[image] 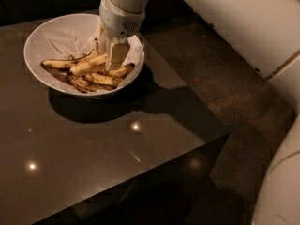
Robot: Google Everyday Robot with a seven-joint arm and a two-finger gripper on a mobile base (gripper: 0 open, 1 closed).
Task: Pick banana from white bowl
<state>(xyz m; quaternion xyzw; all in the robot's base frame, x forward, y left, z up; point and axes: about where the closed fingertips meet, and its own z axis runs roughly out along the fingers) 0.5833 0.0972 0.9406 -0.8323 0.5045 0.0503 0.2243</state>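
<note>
The white bowl (51, 34) stands at the far left of a dark glossy table (93, 153). Several ripe, brown-spotted bananas (89, 64) lie in a pile in its near half, with crumpled white paper behind them. My gripper (114, 56) hangs from the white arm at a slant down into the bowl's right side, its tip right against the top of the banana pile. The wrist hides part of the bowl's far right rim.
The table's right edge (187, 90) runs diagonally just right of the bowl; beyond it is dark speckled floor (234, 83). My arm's white links (243, 22) fill the upper right and my body the lower right corner (281, 191).
</note>
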